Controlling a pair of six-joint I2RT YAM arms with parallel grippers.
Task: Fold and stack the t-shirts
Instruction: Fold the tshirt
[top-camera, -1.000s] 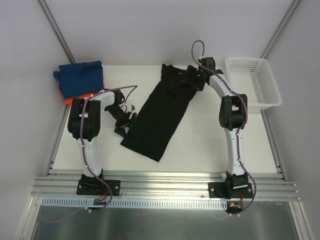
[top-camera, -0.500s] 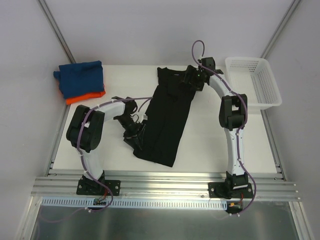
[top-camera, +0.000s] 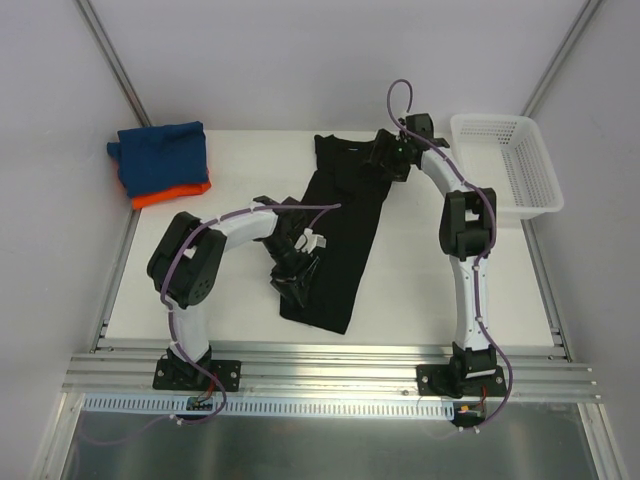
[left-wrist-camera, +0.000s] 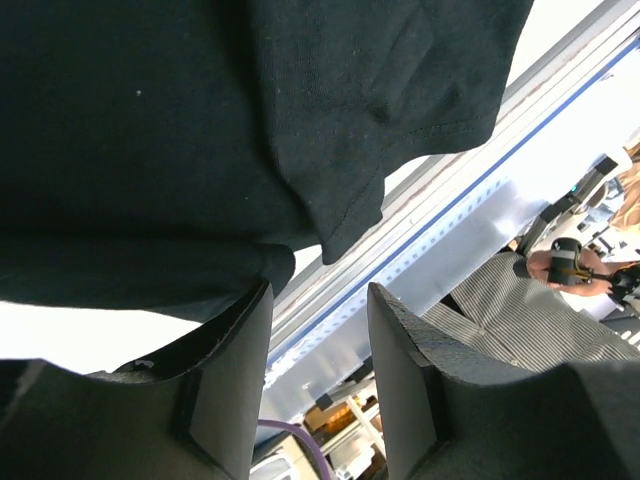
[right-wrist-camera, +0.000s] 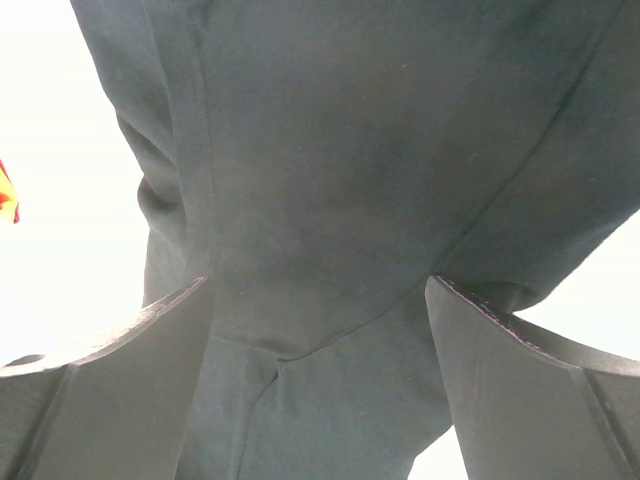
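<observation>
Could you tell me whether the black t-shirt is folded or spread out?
Partly folded: the black t-shirt lies as a long narrow strip, not yet folded crosswise.

I can read no word, number or brand mark in any view. The black t-shirt (right-wrist-camera: 330, 150), just ahead of the right gripper (right-wrist-camera: 318, 285) and the left gripper (left-wrist-camera: 318, 300), shows only plain cloth and seams.
</observation>
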